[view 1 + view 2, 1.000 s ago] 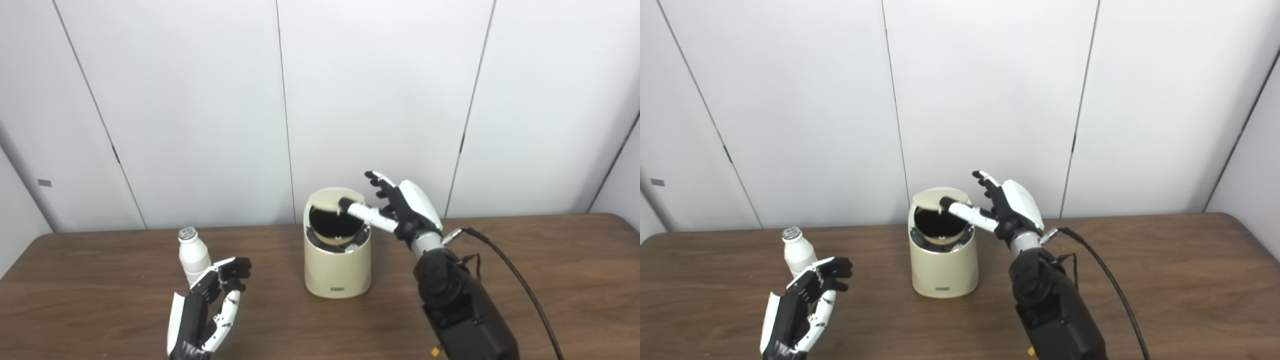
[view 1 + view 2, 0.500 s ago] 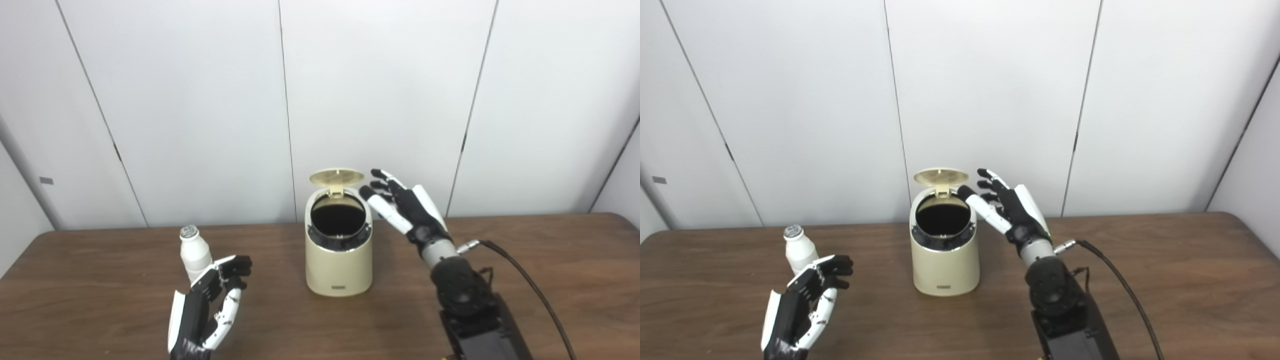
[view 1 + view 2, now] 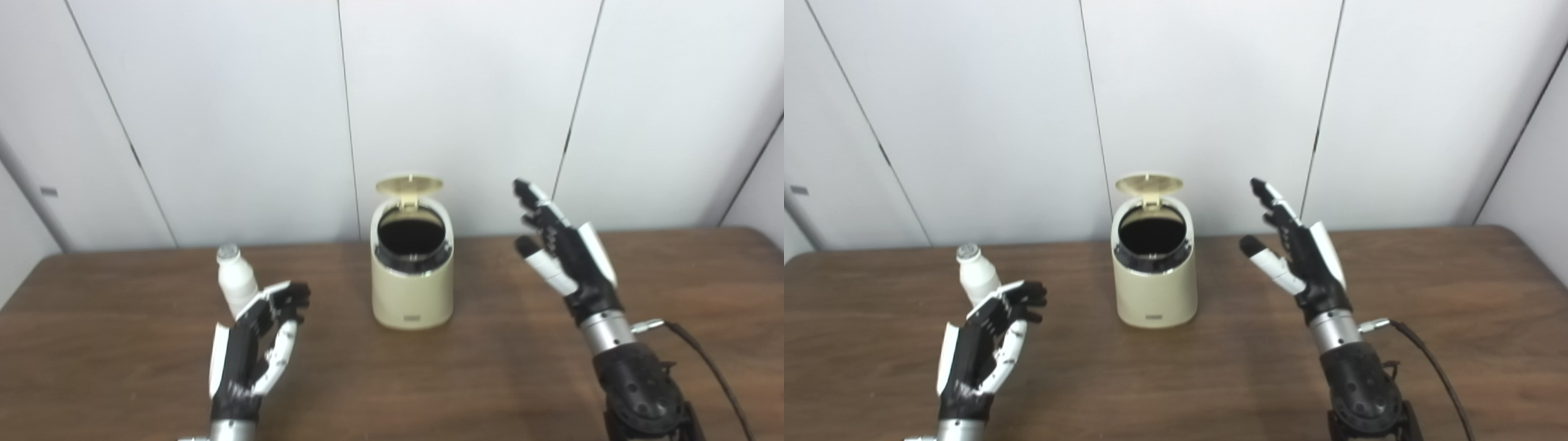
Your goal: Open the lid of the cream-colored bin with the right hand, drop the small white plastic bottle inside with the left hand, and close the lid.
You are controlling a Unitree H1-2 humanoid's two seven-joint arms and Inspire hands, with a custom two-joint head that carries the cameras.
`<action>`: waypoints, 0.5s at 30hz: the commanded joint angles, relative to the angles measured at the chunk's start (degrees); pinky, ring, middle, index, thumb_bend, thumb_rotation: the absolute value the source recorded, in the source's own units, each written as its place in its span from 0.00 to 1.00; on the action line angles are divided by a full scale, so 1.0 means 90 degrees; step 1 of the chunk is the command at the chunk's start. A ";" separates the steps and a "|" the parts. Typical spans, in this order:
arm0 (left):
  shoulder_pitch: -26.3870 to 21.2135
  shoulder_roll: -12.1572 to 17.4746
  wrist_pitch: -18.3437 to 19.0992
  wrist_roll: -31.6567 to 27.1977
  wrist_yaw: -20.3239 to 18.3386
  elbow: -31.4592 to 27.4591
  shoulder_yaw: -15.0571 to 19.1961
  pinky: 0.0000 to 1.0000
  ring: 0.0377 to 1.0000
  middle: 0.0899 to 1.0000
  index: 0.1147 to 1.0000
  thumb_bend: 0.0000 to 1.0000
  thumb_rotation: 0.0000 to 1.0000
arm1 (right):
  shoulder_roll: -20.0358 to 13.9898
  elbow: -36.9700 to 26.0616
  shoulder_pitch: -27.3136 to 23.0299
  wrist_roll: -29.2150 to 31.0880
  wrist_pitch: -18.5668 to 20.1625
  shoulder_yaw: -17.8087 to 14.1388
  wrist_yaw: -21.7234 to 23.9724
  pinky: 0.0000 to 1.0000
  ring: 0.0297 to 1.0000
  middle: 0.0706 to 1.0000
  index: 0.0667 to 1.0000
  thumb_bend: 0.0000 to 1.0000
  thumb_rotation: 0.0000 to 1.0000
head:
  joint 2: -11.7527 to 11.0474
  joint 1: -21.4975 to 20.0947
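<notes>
The cream-colored bin (image 3: 411, 288) stands mid-table with its round lid (image 3: 409, 183) flipped up at the back, showing a dark opening. A small white plastic bottle (image 3: 236, 285) with a silver cap stands upright to the bin's left. My left hand (image 3: 257, 346) is partly curled, fingers together, just in front and right of the bottle, not touching it. My right hand (image 3: 560, 248) is open and raised to the right of the bin, well apart from it, holding nothing.
The brown wooden table (image 3: 490, 367) reaches a white panelled wall (image 3: 245, 110) right behind the bin. A black cable (image 3: 704, 367) trails from my right wrist across the table's right side.
The lid went from partly lifted by my right hand to fully up. My right hand then drew back to the right, away from the bin. The camera tilted slightly. The left hand hardly moved.
</notes>
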 commanded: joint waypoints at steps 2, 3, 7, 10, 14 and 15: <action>0.0038 -0.0023 0.0026 -0.0003 -0.0070 -0.0169 0.0020 0.57 0.66 0.68 0.65 0.21 0.53 | -0.0081 -0.0079 0.0121 0.0393 -0.0867 -0.0112 -0.0048 0.96 0.96 0.92 0.92 1.00 0.84 | 0.0038 -0.0004; 0.0038 -0.0024 0.0043 0.0001 -0.0089 -0.0190 0.0031 0.57 0.66 0.68 0.65 0.21 0.54 | -0.0088 0.0025 0.0220 0.0438 -0.1101 -0.0120 -0.0068 0.95 0.96 0.92 0.91 1.00 0.83 | 0.0054 0.0000; 0.0047 -0.0028 0.0080 -0.0003 -0.0146 -0.0238 0.0056 0.58 0.66 0.67 0.66 0.20 0.55 | -0.0116 0.0371 0.0527 0.0325 -0.1678 -0.0136 -0.0189 0.91 0.94 0.92 0.90 0.96 0.85 | 0.0044 -0.0001; 0.0055 -0.0027 0.0094 -0.0035 -0.0181 -0.0254 0.0073 0.58 0.67 0.68 0.66 0.20 0.55 | -0.0116 0.0466 0.0705 0.0175 -0.1796 -0.0132 -0.0273 0.89 0.94 0.92 0.90 0.95 0.87 | 0.0029 0.0026; 0.0046 0.0028 -0.0022 -0.0198 -0.0305 -0.0223 0.0060 0.57 0.66 0.68 0.66 0.32 0.44 | -0.0114 0.0664 0.0840 0.0131 -0.2127 -0.0114 -0.0362 0.86 0.92 0.92 0.91 0.91 0.86 | 0.0017 0.0042; 0.0042 0.0050 -0.0075 -0.0143 -0.0313 -0.0210 0.0057 0.57 0.66 0.67 0.66 0.34 0.42 | -0.0107 0.0677 0.0865 0.0106 -0.2168 -0.0106 -0.0387 0.86 0.92 0.92 0.91 0.91 0.86 | 0.0003 0.0032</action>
